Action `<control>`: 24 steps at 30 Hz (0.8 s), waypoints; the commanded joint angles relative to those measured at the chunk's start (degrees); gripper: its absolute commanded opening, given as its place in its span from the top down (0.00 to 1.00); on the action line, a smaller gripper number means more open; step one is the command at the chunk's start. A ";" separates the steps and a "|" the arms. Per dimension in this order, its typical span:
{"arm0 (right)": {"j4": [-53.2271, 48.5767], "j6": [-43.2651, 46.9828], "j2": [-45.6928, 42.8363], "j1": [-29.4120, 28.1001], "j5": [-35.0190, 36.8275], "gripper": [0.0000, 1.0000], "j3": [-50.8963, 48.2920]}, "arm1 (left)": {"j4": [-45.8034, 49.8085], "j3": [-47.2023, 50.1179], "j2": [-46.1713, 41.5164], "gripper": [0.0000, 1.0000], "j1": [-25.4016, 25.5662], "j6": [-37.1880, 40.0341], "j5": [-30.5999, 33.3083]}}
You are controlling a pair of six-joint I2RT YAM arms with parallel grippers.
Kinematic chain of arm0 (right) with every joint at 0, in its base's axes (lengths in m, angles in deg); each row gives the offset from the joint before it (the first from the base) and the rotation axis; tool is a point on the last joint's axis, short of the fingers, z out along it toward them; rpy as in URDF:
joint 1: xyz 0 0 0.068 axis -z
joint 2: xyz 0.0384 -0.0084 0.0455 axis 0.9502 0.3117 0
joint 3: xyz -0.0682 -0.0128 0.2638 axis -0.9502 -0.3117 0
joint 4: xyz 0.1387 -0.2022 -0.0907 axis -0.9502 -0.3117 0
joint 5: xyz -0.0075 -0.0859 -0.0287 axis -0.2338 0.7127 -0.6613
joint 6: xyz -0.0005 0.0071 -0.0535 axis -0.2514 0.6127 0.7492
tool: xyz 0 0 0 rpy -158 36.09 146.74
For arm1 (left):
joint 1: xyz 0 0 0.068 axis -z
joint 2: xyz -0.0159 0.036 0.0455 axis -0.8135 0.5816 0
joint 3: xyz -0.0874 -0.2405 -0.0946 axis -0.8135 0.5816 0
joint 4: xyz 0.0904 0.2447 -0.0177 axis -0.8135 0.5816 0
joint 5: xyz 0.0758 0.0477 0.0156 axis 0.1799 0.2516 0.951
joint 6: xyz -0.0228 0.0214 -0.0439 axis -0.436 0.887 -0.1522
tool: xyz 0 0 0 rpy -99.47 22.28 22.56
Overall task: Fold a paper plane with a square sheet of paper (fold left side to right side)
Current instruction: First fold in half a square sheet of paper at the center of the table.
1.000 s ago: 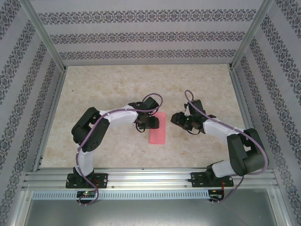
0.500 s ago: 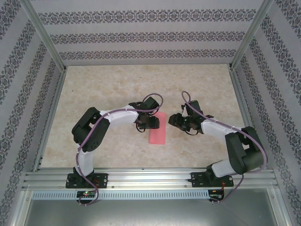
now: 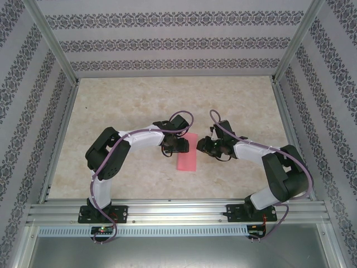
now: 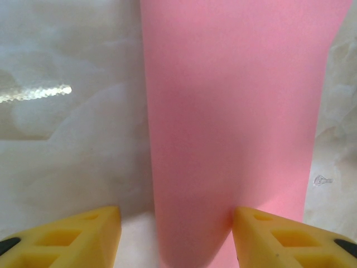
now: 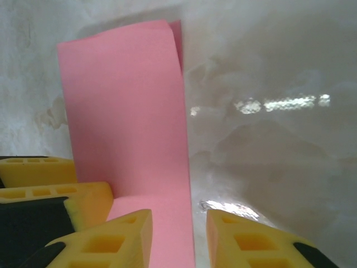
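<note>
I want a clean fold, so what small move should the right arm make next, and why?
Probably ease the right gripper down and press the right edge of the square sheet of paper flat. The sheet lies doubled over, a sliver of lower layer peeks out at the far corner, and that edge runs between its open jaws. The left gripper stands open over the sheet.

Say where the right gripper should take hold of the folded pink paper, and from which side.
Its right long edge, from the right. The paper lies flat on the table, so only an edge can be pinched. At the far corner two layers show offset, so this edge is probably the loose one, and the right gripper straddles it.
</note>
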 commanded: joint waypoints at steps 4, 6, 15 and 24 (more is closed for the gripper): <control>3.02 -1.38 1.72 -1.65 -0.79 0.71 2.05 | -1.49 -0.43 3.05 0.43 1.94 0.38 -2.10; 3.34 -1.64 2.26 -2.01 -0.79 0.71 2.18 | -1.47 -0.43 3.13 0.44 1.94 0.35 -2.18; 1.87 -1.68 1.13 -1.97 0.86 0.71 2.23 | -1.72 -0.51 3.54 0.42 1.94 -0.76 -2.58; 0.37 -1.75 -0.59 -1.09 1.71 0.70 1.66 | -1.82 -0.66 4.17 0.41 1.94 -1.90 -2.92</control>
